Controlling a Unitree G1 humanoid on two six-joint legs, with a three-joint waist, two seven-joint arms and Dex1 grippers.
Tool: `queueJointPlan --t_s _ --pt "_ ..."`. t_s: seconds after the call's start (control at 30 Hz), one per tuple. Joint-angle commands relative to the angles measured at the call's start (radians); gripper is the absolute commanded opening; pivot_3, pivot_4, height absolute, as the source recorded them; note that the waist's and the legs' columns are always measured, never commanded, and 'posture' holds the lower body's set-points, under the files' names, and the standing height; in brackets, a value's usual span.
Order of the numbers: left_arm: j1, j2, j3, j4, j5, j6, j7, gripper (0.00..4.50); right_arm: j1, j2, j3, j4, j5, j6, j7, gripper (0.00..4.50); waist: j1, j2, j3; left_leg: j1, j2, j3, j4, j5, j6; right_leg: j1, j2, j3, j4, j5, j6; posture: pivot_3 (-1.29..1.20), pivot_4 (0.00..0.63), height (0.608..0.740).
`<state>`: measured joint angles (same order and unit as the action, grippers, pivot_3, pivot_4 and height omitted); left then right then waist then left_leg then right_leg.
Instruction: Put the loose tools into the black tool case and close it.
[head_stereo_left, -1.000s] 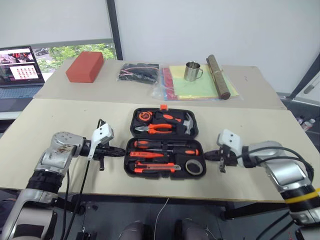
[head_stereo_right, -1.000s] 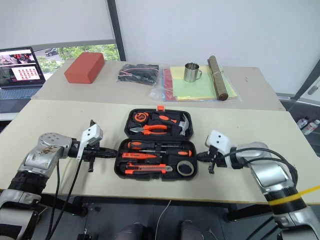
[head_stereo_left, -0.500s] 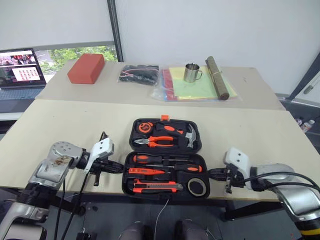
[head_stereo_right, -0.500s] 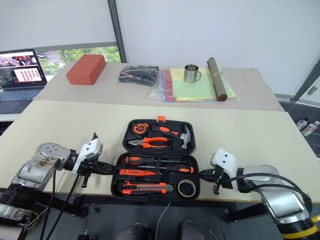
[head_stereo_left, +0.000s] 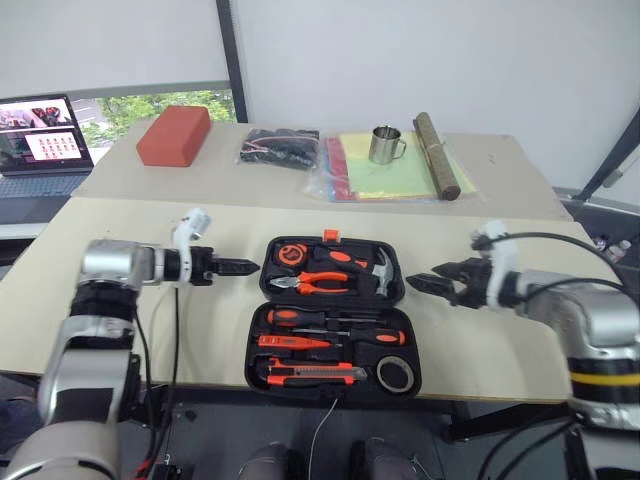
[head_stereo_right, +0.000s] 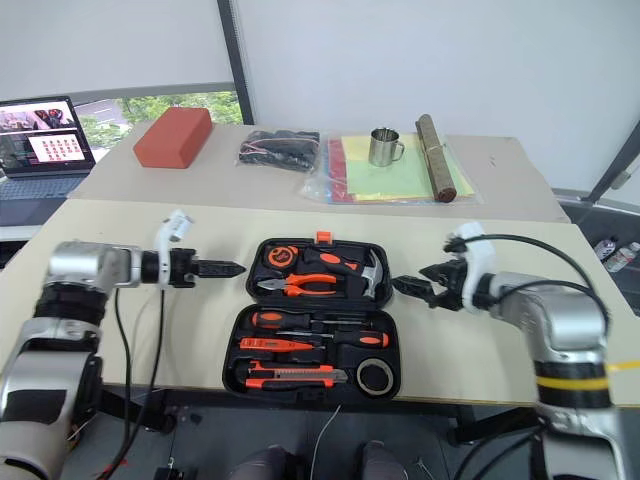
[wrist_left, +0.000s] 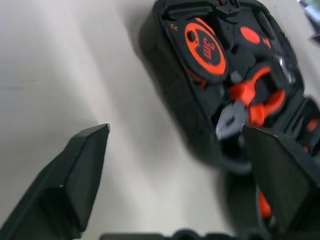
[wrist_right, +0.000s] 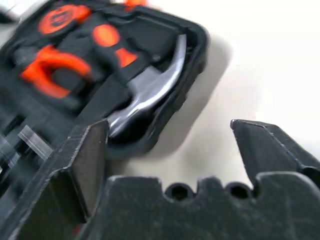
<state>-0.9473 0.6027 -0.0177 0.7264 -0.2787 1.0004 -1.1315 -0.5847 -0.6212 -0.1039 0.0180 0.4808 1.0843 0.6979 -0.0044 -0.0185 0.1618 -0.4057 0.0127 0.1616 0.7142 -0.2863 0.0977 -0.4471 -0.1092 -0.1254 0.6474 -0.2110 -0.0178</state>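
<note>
The black tool case (head_stereo_left: 335, 300) lies open at the middle of the near table, its orange latch (head_stereo_left: 327, 236) at the far edge. Its near half holds the loose tools: the screwdrivers (head_stereo_left: 320, 320), the utility knife (head_stereo_left: 310, 375) and the grey tape roll (head_stereo_left: 396, 373). In the far half sit a tape measure (head_stereo_left: 290, 256), pliers (head_stereo_left: 320, 282) and a hammer (head_stereo_left: 375, 265). My left gripper (head_stereo_left: 245, 267) is open just left of the far half, pointing at it. My right gripper (head_stereo_left: 420, 282) is open just right of that half. Neither holds anything.
On the far table stand a red-brown block (head_stereo_left: 173, 134), a black bundle of cables (head_stereo_left: 278, 147), a metal mug (head_stereo_left: 384, 143), a brown roll (head_stereo_left: 436, 152) and coloured folders (head_stereo_left: 400, 175). A laptop (head_stereo_left: 40, 135) is at the far left.
Both grippers have opened from shut. Each has risen and moved forward, from beside the case's near half to beside its far half. The tools in the case have moved with it, towards the near edge of the table.
</note>
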Motion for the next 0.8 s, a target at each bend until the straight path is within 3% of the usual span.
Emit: queueJointPlan --t_s 0.03,0.13,0.33,0.47,0.57,0.7,0.8 --pt "-0.038 -0.032 -0.013 0.026 0.016 -0.018 0.045 4.49 -0.088 0.044 0.031 0.084 -0.040 0.012 -0.071 4.43 -0.003 0.000 0.000 -0.001 0.000 0.000 0.000 0.000 0.000 -0.001 0.001 -0.001 0.000 0.000 0.000 0.00 0.150 0.736" --pt "-0.031 -0.060 -0.006 0.038 0.021 -0.044 0.083 3.83 -0.122 0.077 0.055 0.154 -0.079 0.000 -0.116 3.81 -0.006 0.000 0.000 -0.001 -0.001 0.002 -0.002 0.000 0.000 -0.002 0.001 -0.002 0.000 0.000 0.000 0.00 0.150 0.736" --pt "0.002 -0.054 -0.008 -0.004 0.005 -0.026 0.076 1.55 -0.118 0.095 0.061 0.138 -0.077 0.007 -0.122 1.61 -0.011 0.000 0.000 0.002 -0.001 0.003 -0.001 0.000 0.000 -0.001 0.000 0.000 0.000 0.000 0.001 0.00 0.150 0.736" --pt "0.027 -0.054 0.020 -0.037 -0.019 -0.034 0.082 0.69 -0.117 0.110 0.063 0.101 -0.076 0.003 -0.132 0.34 -0.014 0.001 0.000 0.006 -0.001 0.004 -0.001 0.000 -0.001 0.001 -0.001 0.002 -0.001 0.000 0.001 0.00 0.150 0.736" --pt "0.060 -0.080 0.081 -0.120 -0.048 -0.149 0.100 0.03 -0.119 0.117 0.063 0.075 -0.074 -0.025 -0.133 0.00 -0.014 0.001 -0.001 0.009 -0.001 0.004 -0.002 0.000 -0.001 0.004 -0.003 0.002 -0.001 0.000 0.001 0.00 0.150 0.736" --pt "0.077 -0.160 0.201 -0.278 -0.101 -0.381 0.175 0.03 -0.164 0.156 0.011 0.017 -0.084 -0.179 -0.168 0.00 -0.010 0.001 0.000 0.008 -0.001 0.003 0.000 -0.003 -0.008 0.004 -0.008 0.004 -0.001 0.001 0.000 0.00 0.150 0.736" --pt "0.070 -0.186 0.186 -0.312 -0.044 -0.548 0.219 0.03 -0.195 0.174 -0.021 0.000 -0.106 -0.285 -0.200 0.00 -0.008 0.001 0.000 -0.001 -0.002 0.003 0.000 -0.001 -0.011 -0.005 -0.010 0.003 -0.001 0.005 -0.001 0.00 0.150 0.736"
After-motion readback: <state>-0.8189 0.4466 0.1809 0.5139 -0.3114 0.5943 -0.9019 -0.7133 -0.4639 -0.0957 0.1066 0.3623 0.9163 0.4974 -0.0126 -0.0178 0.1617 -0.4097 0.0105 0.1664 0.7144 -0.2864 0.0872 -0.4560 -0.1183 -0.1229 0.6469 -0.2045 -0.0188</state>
